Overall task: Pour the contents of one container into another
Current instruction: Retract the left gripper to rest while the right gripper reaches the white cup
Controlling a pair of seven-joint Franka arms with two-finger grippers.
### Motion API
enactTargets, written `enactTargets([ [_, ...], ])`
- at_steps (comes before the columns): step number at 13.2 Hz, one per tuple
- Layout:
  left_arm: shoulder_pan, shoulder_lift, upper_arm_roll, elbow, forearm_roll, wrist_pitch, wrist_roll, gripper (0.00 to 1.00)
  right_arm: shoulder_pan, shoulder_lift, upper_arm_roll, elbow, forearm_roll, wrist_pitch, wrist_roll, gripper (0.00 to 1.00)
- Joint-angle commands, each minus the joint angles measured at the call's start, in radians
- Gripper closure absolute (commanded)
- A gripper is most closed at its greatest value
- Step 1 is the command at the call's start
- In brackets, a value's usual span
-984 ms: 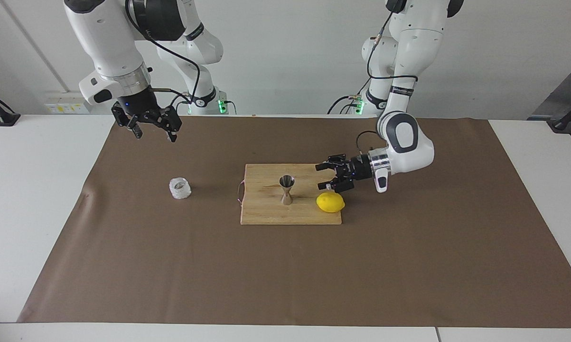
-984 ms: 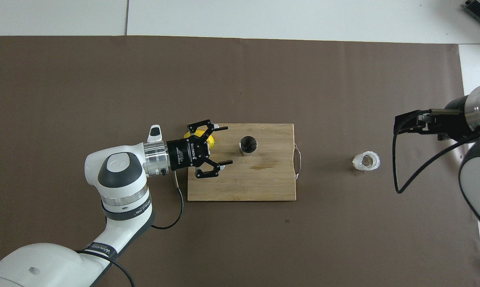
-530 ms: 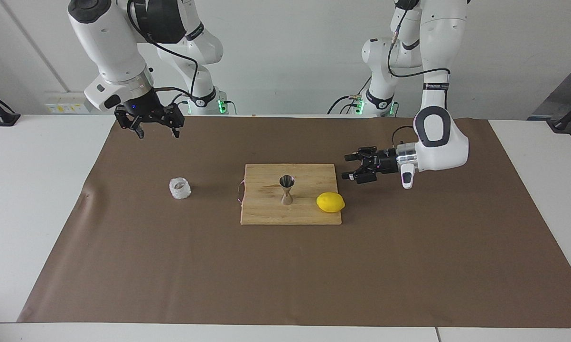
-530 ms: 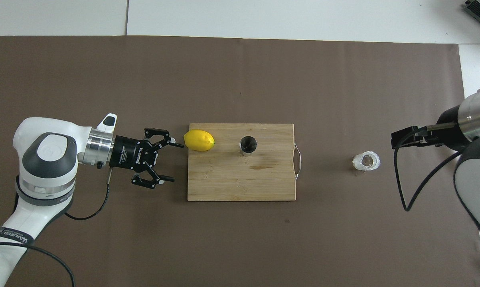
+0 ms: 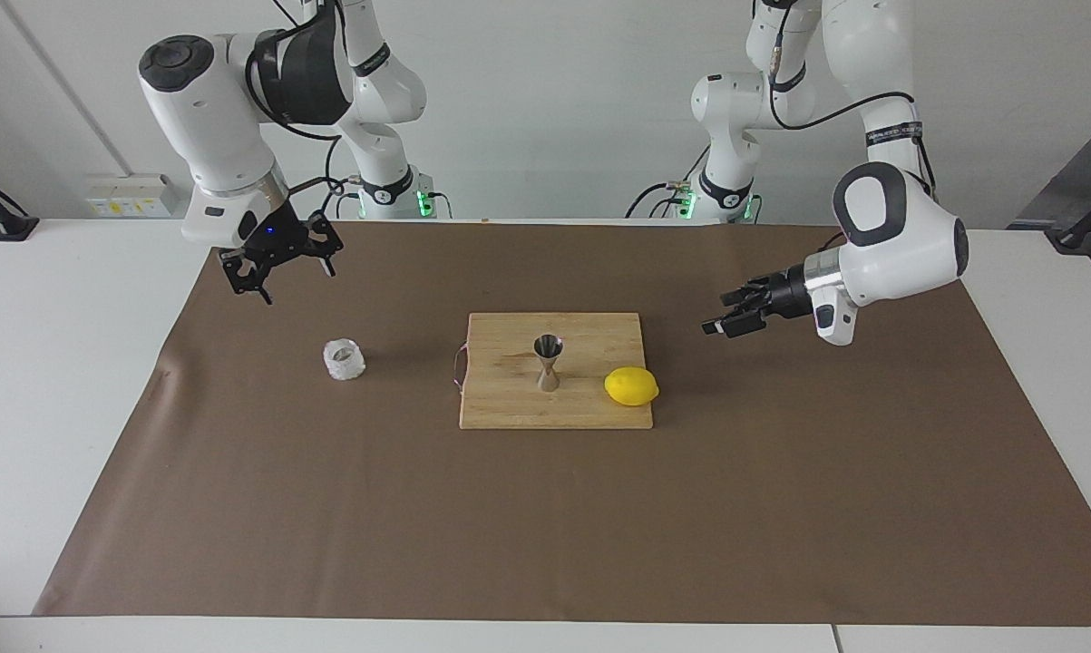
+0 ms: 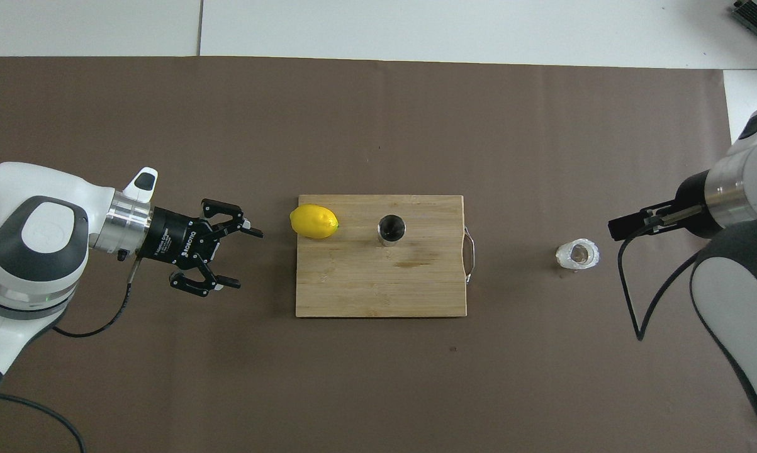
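The clear faceted glass cup (image 5: 344, 360) (image 6: 577, 253) stands on the brown mat, toward the right arm's end. The steel hourglass jigger (image 5: 548, 362) (image 6: 391, 229) stands upright on the wooden cutting board (image 5: 509, 410) (image 6: 378, 292). My left gripper (image 5: 715, 316) (image 6: 250, 260) is open and empty. It hovers over the mat off the board's lemon end, pointing at the board. My right gripper (image 5: 297, 284) (image 6: 618, 226) is open and empty. It is raised over the mat beside the cup, on the robots' side.
A yellow lemon (image 5: 631, 386) (image 6: 314, 221) lies on the board's corner toward the left arm's end. The board has a metal handle (image 6: 471, 254) on the edge facing the cup. The brown mat (image 5: 545, 526) covers most of the white table.
My left gripper has drawn back from over the board and lemon to over the mat toward its own end. My right gripper has shifted slightly and turned. The cup, jigger and lemon have not moved.
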Motion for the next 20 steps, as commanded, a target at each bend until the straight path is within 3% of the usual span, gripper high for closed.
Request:
enactTargets([
  [1, -0.008, 0.000, -0.002, 0.093, 0.167, -0.020, 0.053, 0.00, -0.079, -0.023, 0.006, -0.099, 0.100, 0.075, -0.251, 0.00],
  [3, -0.031, -0.013, -0.007, 0.122, 0.293, -0.020, 0.137, 0.00, -0.128, -0.013, 0.006, -0.164, 0.185, 0.126, -0.452, 0.00],
  [6, -0.033, -0.027, -0.002, 0.178, 0.350, -0.021, 0.203, 0.00, -0.206, 0.061, 0.006, -0.202, 0.318, 0.146, -0.763, 0.00],
  [10, -0.036, -0.102, -0.010, 0.212, 0.537, -0.024, 0.398, 0.00, -0.237, 0.115, 0.008, -0.240, 0.355, 0.213, -1.057, 0.00],
  [12, -0.045, -0.141, -0.010, 0.213, 0.567, -0.056, 0.432, 0.00, -0.260, 0.152, 0.006, -0.255, 0.455, 0.217, -1.220, 0.00],
  [15, -0.042, -0.165, -0.008, 0.227, 0.577, -0.050, 0.623, 0.00, -0.263, 0.189, 0.008, -0.255, 0.478, 0.227, -1.344, 0.00],
  [20, -0.045, -0.193, -0.013, 0.248, 0.579, -0.125, 0.627, 0.00, -0.303, 0.328, 0.008, -0.246, 0.613, 0.214, -1.551, 0.00],
])
